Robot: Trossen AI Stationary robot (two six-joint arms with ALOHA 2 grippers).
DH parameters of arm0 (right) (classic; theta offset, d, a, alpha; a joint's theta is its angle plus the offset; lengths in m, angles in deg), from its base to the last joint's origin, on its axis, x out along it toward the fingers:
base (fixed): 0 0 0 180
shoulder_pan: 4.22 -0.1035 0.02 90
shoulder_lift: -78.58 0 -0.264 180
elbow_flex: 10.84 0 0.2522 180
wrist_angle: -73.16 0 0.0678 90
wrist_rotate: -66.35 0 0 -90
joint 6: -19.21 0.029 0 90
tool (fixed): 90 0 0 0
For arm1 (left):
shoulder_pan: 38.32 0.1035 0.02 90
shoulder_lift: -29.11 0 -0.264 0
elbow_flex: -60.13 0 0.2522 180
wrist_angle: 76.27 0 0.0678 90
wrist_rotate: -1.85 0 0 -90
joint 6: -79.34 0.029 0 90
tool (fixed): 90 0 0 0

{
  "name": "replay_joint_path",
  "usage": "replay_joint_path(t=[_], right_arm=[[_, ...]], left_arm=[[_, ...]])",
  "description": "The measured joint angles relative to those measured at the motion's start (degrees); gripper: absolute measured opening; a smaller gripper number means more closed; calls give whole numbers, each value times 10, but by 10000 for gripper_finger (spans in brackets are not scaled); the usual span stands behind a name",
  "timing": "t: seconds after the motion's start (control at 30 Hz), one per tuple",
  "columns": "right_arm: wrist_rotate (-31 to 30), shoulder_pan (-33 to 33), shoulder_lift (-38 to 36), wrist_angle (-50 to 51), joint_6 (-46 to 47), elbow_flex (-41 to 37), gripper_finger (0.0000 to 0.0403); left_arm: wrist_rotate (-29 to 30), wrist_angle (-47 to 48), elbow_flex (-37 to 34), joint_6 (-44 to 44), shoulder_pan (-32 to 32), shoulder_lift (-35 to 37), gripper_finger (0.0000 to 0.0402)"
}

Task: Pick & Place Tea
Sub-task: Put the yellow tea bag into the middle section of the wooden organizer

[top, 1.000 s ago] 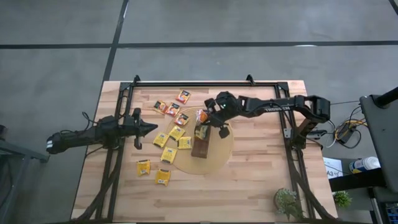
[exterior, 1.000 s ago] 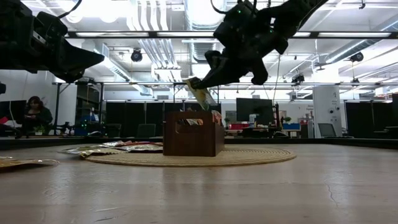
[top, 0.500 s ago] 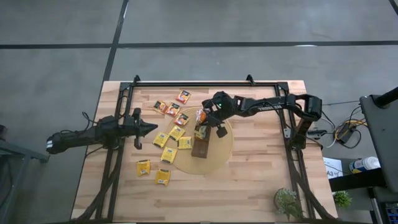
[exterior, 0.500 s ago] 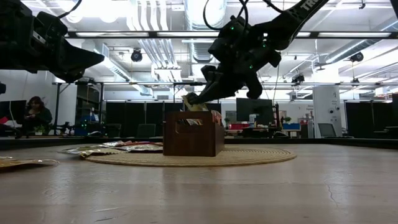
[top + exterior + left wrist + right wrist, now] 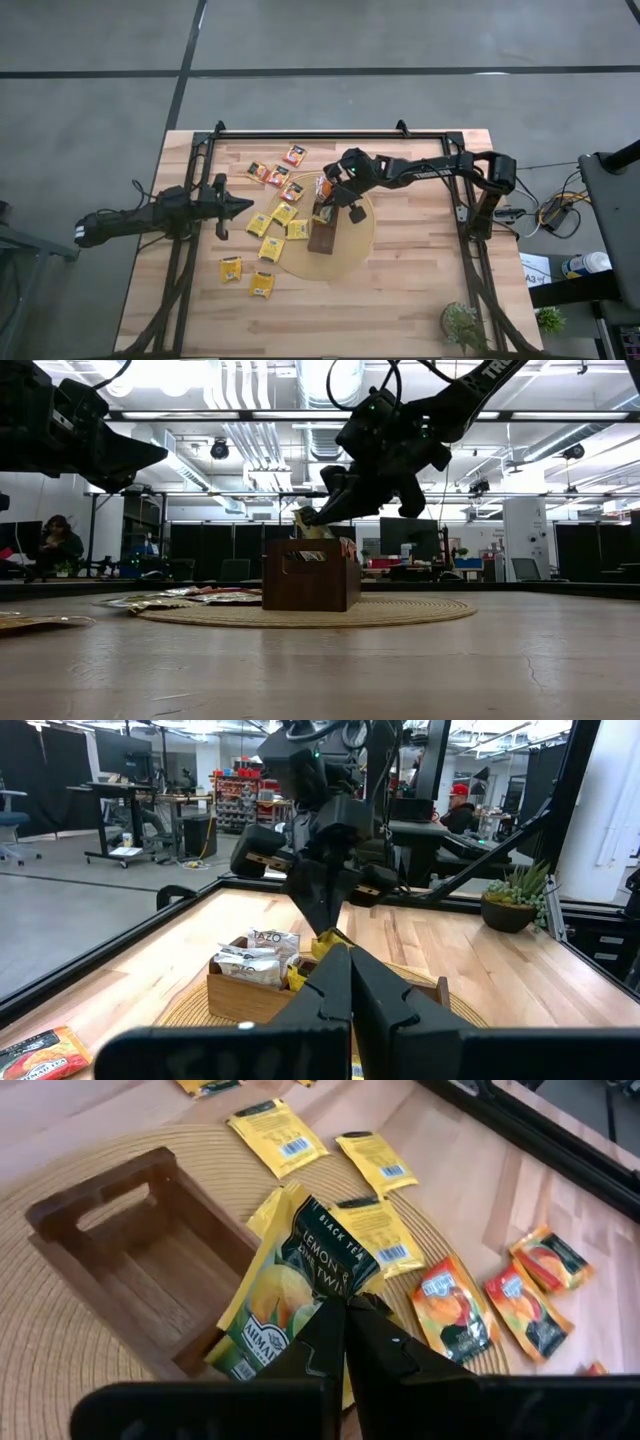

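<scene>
Standing in the brown tray's end: green-yellow sachet, more sachets behind.

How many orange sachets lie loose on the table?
4 orange sachets: one nearest the far edge, two side by side, one by the mat. Others may sit hidden in the tray.

wooden table, round mat, brown tray, plant
</scene>
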Motion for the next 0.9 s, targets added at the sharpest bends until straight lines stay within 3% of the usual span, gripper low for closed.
replay_joint_path(t=[0.67, 0.9], right_arm=[[3, 1, 20, -13, 33, 0, 9], [-1, 4, 20, -14, 35, 2, 54]], left_arm=[[0, 0, 0, 0, 0, 0, 0], [0, 0, 0, 0, 0, 0, 0]])
